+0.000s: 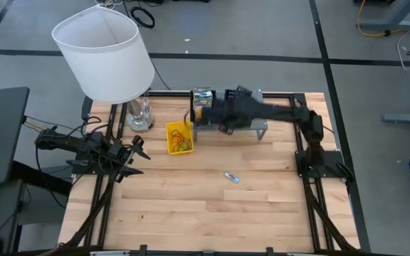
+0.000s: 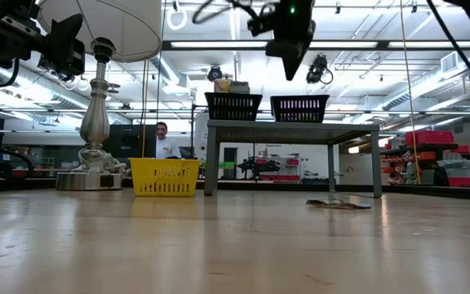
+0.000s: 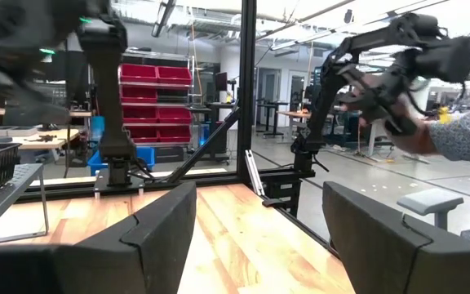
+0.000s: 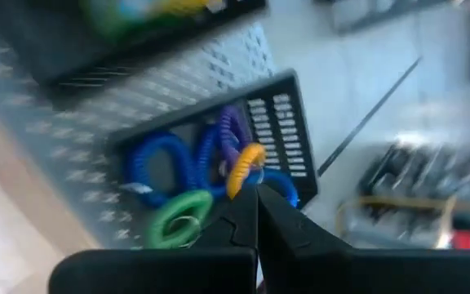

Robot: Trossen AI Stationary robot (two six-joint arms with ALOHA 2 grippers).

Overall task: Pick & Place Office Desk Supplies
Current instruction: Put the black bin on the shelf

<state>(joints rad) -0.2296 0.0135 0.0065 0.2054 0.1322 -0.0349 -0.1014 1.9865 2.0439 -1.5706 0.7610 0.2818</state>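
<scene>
Right gripper (image 4: 255, 214): you have it over the black basket (image 4: 277, 122) on the grey metal stand (image 1: 256, 128), upper middle of the high view. Its fingers are pressed together with no gap, and nothing shows between them.
Coil loops: in your right wrist view, blue (image 4: 157, 163), purple (image 4: 232, 131), orange (image 4: 245, 166) and green (image 4: 178, 220) coiled bands lie bunched in that black basket, just ahead of the closed fingertips. You cannot tell whether the tips touch the orange one.
Left gripper (image 1: 135, 153): you have it parked at the left edge of the table, left middle of the high view, above the wood. Its fingers (image 3: 157, 237) stand wide apart and hold nothing.
Yellow basket (image 1: 179, 137): it sits on the table centre-left in the high view, just left of the stand, with thin coloured loops inside.
Crayon box (image 1: 203, 96): a yellow-green box lies at the stand's left end, upper centre of the high view.
Small item (image 1: 231, 177): a small blue-and-white piece lies alone on the bare wood, centre of the high view, well apart from both baskets.
Lamp (image 1: 105, 53): its white shade fills the upper left of the high view, its silver base beside the yellow basket.
Person (image 2: 163, 139): you can see someone behind the yellow basket in the low view, beyond the table.
</scene>
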